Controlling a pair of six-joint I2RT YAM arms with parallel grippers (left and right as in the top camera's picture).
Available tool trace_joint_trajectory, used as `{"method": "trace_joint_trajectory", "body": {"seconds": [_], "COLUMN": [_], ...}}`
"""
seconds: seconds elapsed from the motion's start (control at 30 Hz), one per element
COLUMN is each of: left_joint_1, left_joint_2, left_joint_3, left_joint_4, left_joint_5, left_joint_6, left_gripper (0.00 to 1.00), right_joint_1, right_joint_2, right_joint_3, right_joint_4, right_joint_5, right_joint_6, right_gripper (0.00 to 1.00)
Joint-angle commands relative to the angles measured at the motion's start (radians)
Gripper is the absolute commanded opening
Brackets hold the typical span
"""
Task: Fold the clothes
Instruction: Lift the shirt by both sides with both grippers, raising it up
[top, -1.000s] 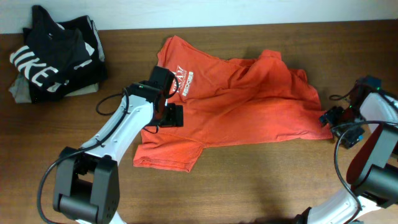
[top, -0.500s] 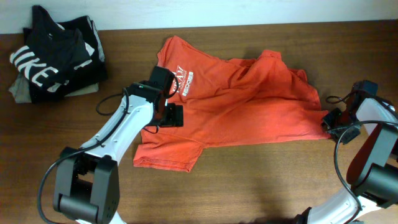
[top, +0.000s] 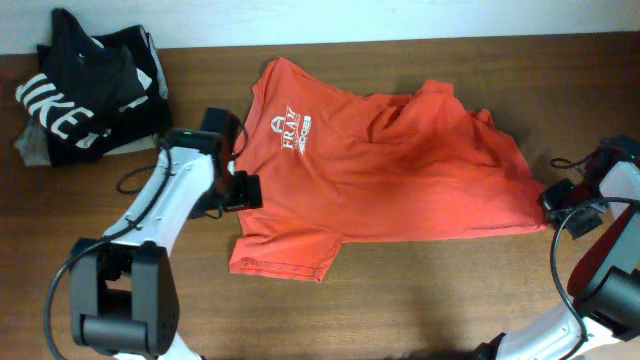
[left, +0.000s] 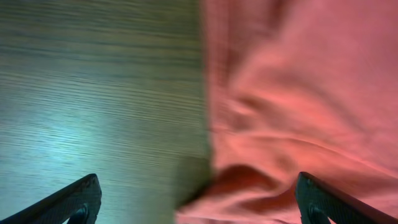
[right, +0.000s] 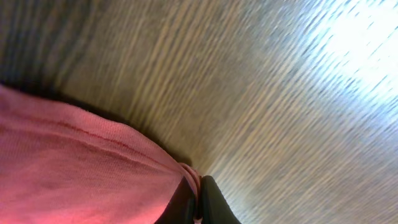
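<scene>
Two pincers, one grip: your right pincer (right: 198, 202) is clenched on the hem of the red-orange T-shirt (top: 400, 170) lying rumpled on the table (top: 430, 300), your left pincer (left: 198, 208) gapes released astride its side edge, so flattening likely needs a second hold there.

The left arm (top: 160, 210) and right arm (top: 620, 180) had white shells, black joints, dark grey cylindrical bases (top: 115, 305) and thin looping black cables (top: 119, 182).
</scene>
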Motion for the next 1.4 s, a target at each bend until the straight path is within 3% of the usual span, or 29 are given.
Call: {"method": "trace_joint_trajectory", "body": {"seconds": [0.0, 0.17, 0.27, 0.63, 0.73, 0.77, 0.8, 0.83, 1.03, 1.23, 1.37], "left_joint_1": [0.028, -0.004, 0.01, 0.006, 0.006, 0.006, 0.006, 0.006, 0.006, 0.006, 0.006], "left_joint_2": [0.009, 0.011, 0.011, 0.111, 0.111, 0.111, 0.111, 0.111, 0.007, -0.444, -0.79], "left_joint_3": [-0.013, -0.111, -0.158, -0.161, -0.161, -0.161, -0.161, -0.161, -0.12, -0.081, -0.04], "left_joint_4": [0.034, 0.122, 0.146, 0.209, 0.227, 0.235, 0.24, 0.245, 0.214, 0.171, 0.108], "left_joint_5": [0.194, 0.217, 0.165, 0.137, 0.134, 0.134, 0.134, 0.133, 0.11, 0.092, 0.046], "left_joint_6": [0.166, 0.159, 0.117, 0.052, 0.052, 0.052, 0.052, 0.052, 0.052, 0.052, 0.007], "left_gripper": [0.99, 0.98, 0.92, 0.89, 0.64, 0.49, 0.2, 0.01, 0.0, 0.01, 0.0], "right_joint_1": [-0.002, 0.007, 0.007, 0.007, 0.007, 0.007, 0.007, 0.007, 0.007, 0.007, 0.007], "right_joint_2": [0.001, 0.001, 0.001, 0.001, 0.001, 0.001, 0.0, -0.004, -0.131, -0.412, -0.664], "right_joint_3": [0.021, 0.021, 0.021, 0.021, 0.021, 0.021, 0.021, 0.021, 0.064, 0.171, 0.237], "right_joint_4": [-0.006, -0.017, -0.025, -0.036, -0.038, -0.041, -0.043, -0.045, -0.13, -0.309, -0.447], "right_joint_5": [-0.01, -0.021, -0.02, -0.021, -0.021, -0.021, -0.021, -0.027, -0.055, -0.236, -0.249], "right_joint_6": [-0.042, -0.042, -0.043, -0.042, -0.042, -0.042, -0.042, -0.042, -0.043, -0.145, -0.148], "right_gripper": [0.04, 0.04, 0.05, 0.05, 0.04, 0.04, 0.04, 0.04, 0.04, 0.04, 0.04]}}
